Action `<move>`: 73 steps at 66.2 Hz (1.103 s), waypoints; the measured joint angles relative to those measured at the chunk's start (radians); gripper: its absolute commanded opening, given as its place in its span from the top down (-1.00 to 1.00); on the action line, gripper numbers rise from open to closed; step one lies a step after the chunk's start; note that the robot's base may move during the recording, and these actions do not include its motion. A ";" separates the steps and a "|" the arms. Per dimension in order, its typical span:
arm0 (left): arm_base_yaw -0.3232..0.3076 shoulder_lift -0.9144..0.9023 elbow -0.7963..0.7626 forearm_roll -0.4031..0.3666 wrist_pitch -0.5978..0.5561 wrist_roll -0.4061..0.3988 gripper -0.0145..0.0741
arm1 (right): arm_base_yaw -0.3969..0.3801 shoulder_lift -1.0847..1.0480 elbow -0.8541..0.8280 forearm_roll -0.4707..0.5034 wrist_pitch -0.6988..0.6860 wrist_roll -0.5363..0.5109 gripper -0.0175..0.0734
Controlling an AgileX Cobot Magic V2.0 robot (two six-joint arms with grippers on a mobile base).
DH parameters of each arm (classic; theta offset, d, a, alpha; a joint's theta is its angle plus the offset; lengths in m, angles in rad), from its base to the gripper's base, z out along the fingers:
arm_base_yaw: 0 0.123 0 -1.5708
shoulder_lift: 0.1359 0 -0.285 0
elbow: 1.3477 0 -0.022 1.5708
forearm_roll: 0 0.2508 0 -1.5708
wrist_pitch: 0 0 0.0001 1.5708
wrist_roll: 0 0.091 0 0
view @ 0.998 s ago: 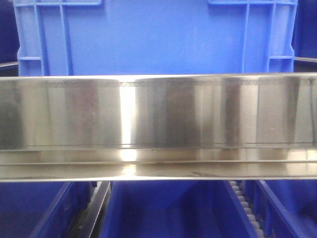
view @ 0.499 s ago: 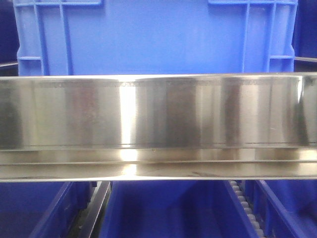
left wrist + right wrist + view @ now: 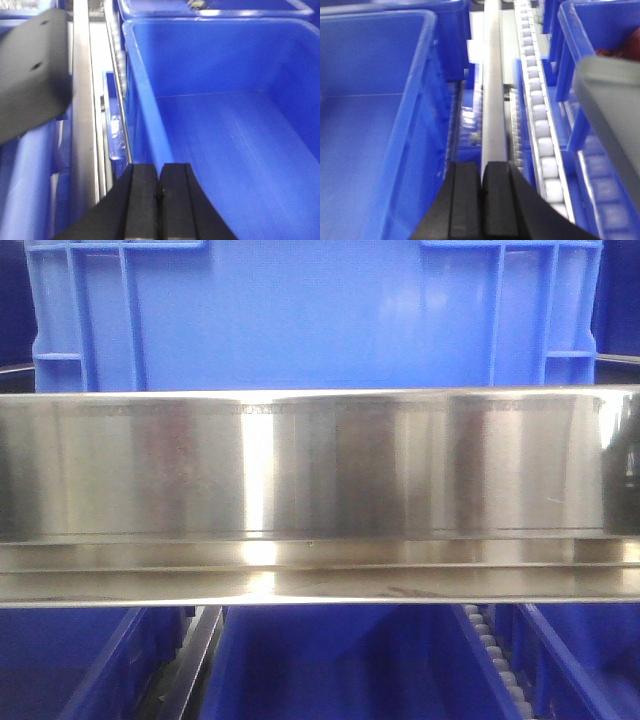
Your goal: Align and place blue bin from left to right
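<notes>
The blue bin (image 3: 310, 315) fills the top of the front view. It is a large crate with a flat wall and raised ribs near both corners, standing behind a steel rail (image 3: 320, 490). Neither gripper shows in the front view. My left gripper (image 3: 158, 172) is shut with nothing between its jaws, and hangs over the left wall of a smooth blue tub (image 3: 235, 140). My right gripper (image 3: 482, 172) is shut and holds nothing. It hangs over a metal bar (image 3: 492, 90), just right of a blue tub (image 3: 365, 130).
Darker blue tubs (image 3: 330, 660) and a roller track (image 3: 490, 650) sit below the steel rail. A roller track (image 3: 540, 130) runs right of the metal bar. A grey part (image 3: 615, 110) and a black plate (image 3: 30, 70) intrude near the cameras. A metal rail (image 3: 82, 100) runs left of the tub.
The bin and rail have not moved. A dark reflection has grown at the right end of the steel rail.
</notes>
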 measured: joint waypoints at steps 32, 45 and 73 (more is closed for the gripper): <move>-0.044 0.139 -0.138 0.042 0.072 -0.127 0.92 | 0.123 0.184 -0.172 -0.023 0.062 0.109 0.76; -0.046 0.139 -0.140 0.047 0.072 -0.127 0.92 | 0.134 0.200 -0.207 -0.026 0.066 0.113 0.76; -0.046 0.139 -0.142 0.052 0.072 -0.129 0.92 | 0.134 0.227 -0.232 -0.044 0.069 0.113 0.63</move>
